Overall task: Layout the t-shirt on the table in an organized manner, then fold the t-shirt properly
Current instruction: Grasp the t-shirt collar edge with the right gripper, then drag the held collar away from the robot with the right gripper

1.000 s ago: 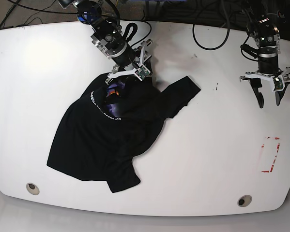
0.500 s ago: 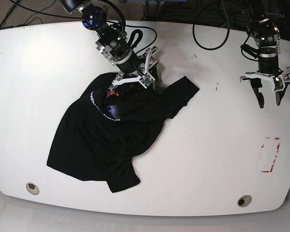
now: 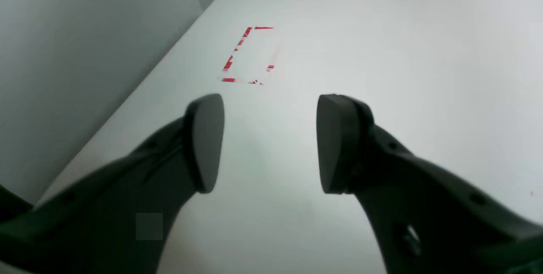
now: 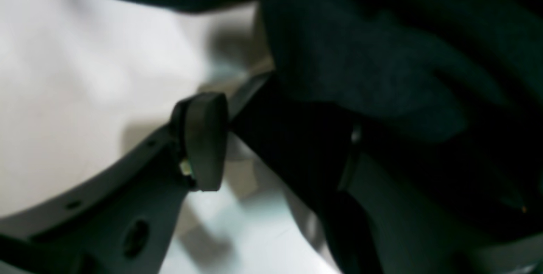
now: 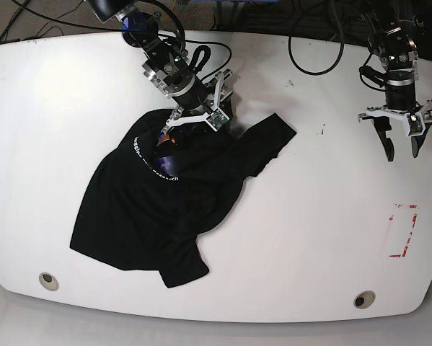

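Right gripper at the collar of the crumpled black cloth t-shirt.
Risk: a thin pinch may slip or drag a bunched layer; jaws parted, dark cloth between, a firm hold not evident; left gripper released, empty over the glossy white table; shirt well apart from it.

Both arms are black with silver joints, white brackets and matte black fingers.
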You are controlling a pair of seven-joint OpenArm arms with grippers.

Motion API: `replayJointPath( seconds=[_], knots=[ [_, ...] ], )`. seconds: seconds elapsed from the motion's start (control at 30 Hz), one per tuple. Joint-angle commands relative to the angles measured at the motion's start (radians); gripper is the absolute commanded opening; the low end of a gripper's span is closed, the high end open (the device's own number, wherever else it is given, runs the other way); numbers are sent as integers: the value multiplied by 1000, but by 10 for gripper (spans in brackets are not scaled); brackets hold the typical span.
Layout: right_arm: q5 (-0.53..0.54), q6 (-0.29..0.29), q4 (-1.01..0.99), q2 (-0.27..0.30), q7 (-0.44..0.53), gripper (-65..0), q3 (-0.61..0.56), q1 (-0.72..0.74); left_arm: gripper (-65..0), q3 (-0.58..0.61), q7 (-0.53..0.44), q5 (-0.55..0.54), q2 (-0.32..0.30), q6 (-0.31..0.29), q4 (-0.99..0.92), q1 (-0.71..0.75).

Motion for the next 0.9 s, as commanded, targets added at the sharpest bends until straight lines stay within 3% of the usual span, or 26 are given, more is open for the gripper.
replayJointPath(
  seconds=[0.0, 0.13, 0.23, 0.4, 0.7, 0.87],
  knots=[
    [-1, 0, -20, 6, 10, -312, 3, 9, -319, -3, -31, -7, -9, 3, 22, -5],
    [-1, 0, -60, 6, 50, -350, 3, 4, -319, -3, -31, -7, -7, 3, 22, -5],
    [-1, 0, -86, 6, 83, -442, 3, 1, -319, -3, -31, -7, -7, 3, 22, -5],
    [-1, 0, -105, 3, 86, -650, 3, -2, -319, -3, -31, -7, -7, 3, 22, -5],
    [-1, -5, 15, 9, 83, -650, 8, -74, -319, -1, -31, -7, -10, 3, 23, -5],
    [-1, -6, 162, 38, 27, -650, 9, -114, -319, -1, -31, -7, -12, 3, 25, -6]
  ],
)
